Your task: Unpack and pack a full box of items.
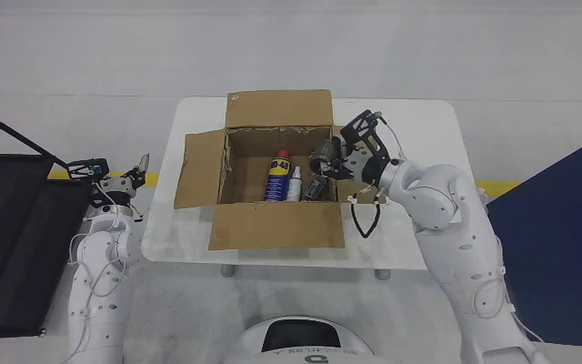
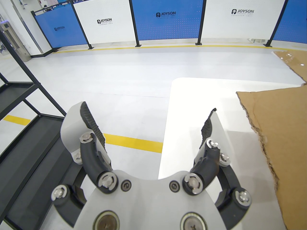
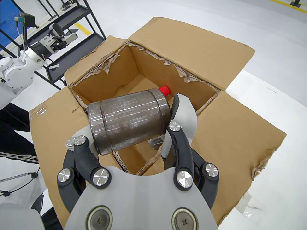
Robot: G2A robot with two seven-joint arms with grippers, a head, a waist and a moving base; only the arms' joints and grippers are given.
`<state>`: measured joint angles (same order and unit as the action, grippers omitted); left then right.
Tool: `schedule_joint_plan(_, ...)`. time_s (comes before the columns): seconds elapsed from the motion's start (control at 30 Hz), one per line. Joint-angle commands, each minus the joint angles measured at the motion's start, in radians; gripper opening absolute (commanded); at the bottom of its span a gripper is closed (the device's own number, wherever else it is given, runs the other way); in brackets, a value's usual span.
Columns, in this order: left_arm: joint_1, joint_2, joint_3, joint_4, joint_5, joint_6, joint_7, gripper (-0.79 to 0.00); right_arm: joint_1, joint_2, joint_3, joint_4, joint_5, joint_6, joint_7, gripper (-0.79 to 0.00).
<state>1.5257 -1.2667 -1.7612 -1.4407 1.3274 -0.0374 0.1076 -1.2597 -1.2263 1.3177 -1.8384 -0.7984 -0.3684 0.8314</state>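
A metal cylinder [image 3: 124, 118] is clamped in the right gripper [image 3: 132, 123] over the box [image 3: 215, 130], a spray can [image 1: 277, 177] not yet unpacked, the left gripper [image 2: 148, 118] spread apart.

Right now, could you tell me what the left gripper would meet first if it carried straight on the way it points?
Probably nothing close: the open left gripper points along the table's edge, over bare floor, towards the fence panels. The cardboard box flap lies to one side, though depth is unclear.
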Motion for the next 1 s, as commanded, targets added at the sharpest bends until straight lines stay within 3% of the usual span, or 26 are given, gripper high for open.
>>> schedule_joint_plan(0.0, 0.000, 0.000, 0.000, 0.000, 0.000, 0.000, 0.000, 0.000, -0.001, 0.000, 0.001, 0.000, 0.000, 0.000, -0.001, -0.785)
schedule_joint_plan(0.4, 0.000, 0.000, 0.000, 0.000, 0.000, 0.000, 0.000, 0.000, 0.000, -0.002, -0.021, 0.021, 0.006, 0.015, -0.045, -0.785)
schedule_joint_plan(0.7, 0.000, 0.000, 0.000, 0.000, 0.000, 0.000, 0.000, 0.000, 0.333, -0.073, -0.379, 0.316, -0.010, 0.060, 0.016, -0.785)
schedule_joint_plan(0.97, 0.000, 0.000, 0.000, 0.000, 0.000, 0.000, 0.000, 0.000, 0.571, -0.193, -0.673, 0.642, 0.043, 0.046, -0.017, -0.785)
